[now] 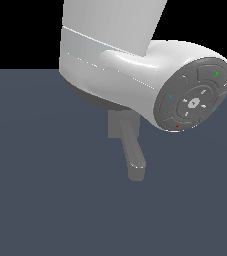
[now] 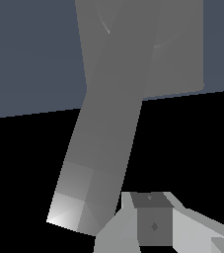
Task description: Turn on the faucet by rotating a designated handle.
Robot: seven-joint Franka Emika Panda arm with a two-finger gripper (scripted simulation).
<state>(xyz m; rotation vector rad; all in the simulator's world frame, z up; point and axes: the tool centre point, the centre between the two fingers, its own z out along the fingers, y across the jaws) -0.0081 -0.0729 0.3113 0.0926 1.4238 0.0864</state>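
The exterior view is mostly filled by the robot arm [image 1: 115, 65], a large white body that comes in from 12 o'clock and ends in a round grey cap with small coloured marks at about 3 o'clock. The arm covers most of what stands behind it.

Below the arm, near the middle of that view, part of the faucet [image 1: 119, 125] shows: a matte grey upright block whose top is hidden by the arm. From the block a grey bar runs toward 6 o'clock and ends in a thicker rounded tip, which is the spout [image 1: 135, 167]. It lies over the dark blue-grey floor [image 1: 40, 190]. The handle cannot be made out in the exterior view.

In the wrist view the faucet fills the frame from close up. A broad grey bar [image 2: 103, 148] slants from 12 o'clock down to about 7 o'clock and ends in a bright faceted tip; whether this is the spout or the handle cannot be told from here. Behind it a flat grey face of the block reaches toward 1 o'clock.

At 5 o'clock in the wrist view two pale pieces of the gripper [image 2: 155, 225] show, just beside the bar's lower end. Contact cannot be judged, and whether the fingers are spread or pressed together cannot be told.
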